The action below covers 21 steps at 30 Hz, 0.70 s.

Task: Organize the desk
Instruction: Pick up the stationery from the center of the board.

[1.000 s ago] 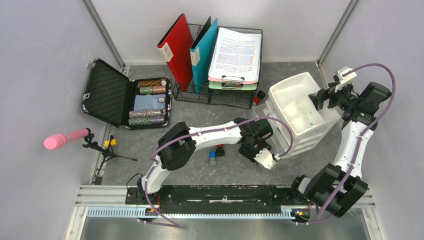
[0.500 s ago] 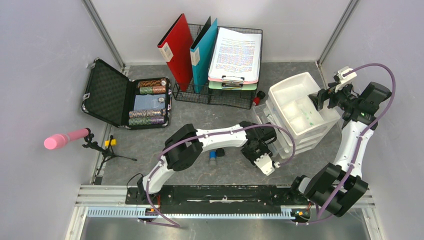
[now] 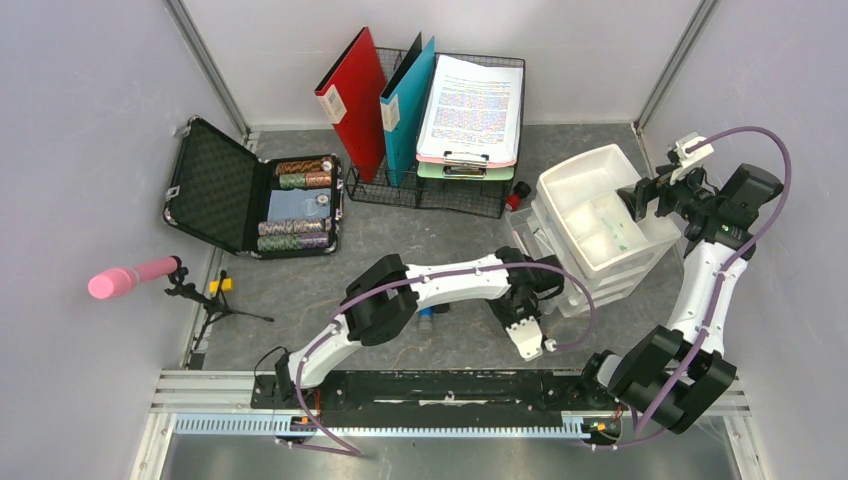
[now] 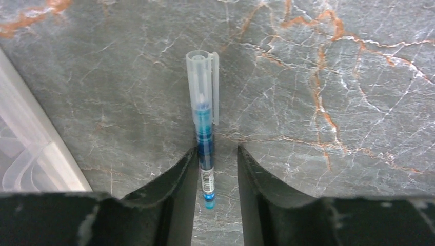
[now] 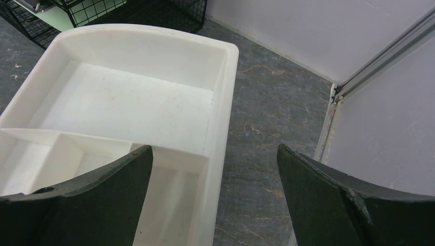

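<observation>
The desk [image 3: 400,245] fills the floor of the pale-walled booth, grey stone-look top with rusty veins, its black-and-aluminium rail [image 3: 430,388] along the near edge where both arms are bolted. A blue pen [image 4: 205,133] with a clear cap lies flat on it, just in front of the white drawer unit [image 3: 590,215].

The left gripper [image 4: 216,151] is down at the desk with its jaws partly open, straddling the pen's tail end. One finger [image 4: 179,174] is at or against the barrel. The other stands a little clear of it, bare stone showing in the gap, so the pen isn't clamped.

The right gripper [image 5: 214,148] hangs above the drawer unit's top tray [image 5: 225,92], jaws spread wide, holding nothing.

Farther back a wire rack [image 3: 440,195] holds a red folder [image 3: 350,100], a teal folder [image 3: 405,105] and a clipboard [image 3: 470,110]. At the left lies an open black case [image 3: 215,185].
</observation>
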{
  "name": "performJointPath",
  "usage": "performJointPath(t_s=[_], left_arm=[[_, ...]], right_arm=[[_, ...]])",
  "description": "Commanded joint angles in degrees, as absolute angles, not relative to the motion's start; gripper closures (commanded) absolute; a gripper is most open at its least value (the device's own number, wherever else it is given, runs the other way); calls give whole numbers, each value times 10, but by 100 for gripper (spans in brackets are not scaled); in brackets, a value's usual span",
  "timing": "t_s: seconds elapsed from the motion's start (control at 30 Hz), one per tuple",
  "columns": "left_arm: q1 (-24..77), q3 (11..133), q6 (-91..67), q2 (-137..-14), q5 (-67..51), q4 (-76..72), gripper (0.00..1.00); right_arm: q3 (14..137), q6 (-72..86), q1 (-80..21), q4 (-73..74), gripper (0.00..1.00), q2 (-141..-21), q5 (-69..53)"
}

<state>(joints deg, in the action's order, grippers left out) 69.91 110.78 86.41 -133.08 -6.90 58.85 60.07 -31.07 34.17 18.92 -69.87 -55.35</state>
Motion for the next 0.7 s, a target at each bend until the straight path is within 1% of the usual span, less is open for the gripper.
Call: performJointPath(t_s=[0.0, 0.2, 0.27, 0.33, 0.5, 0.67], left_arm=[[706, 1111, 886, -1368, -31, 652, 62], [707, 1103, 841, -1342, -32, 635, 72], [707, 1081, 827, -1314, -25, 611, 82], [707, 1055, 818, -1281, -27, 597, 87], [713, 984, 813, -1182, -7, 574, 93], [713, 975, 821, -1104, 44, 577, 98]], right_arm=[[526, -393, 323, 355, 2, -767, -495], [526, -394, 323, 356, 2, -767, -494], [526, -395, 323, 357, 2, -766, -494], [526, -396, 323, 356, 2, -767, -494], [526, -396, 323, 357, 2, -768, -495], [526, -395, 322, 357, 2, -768, -496]])
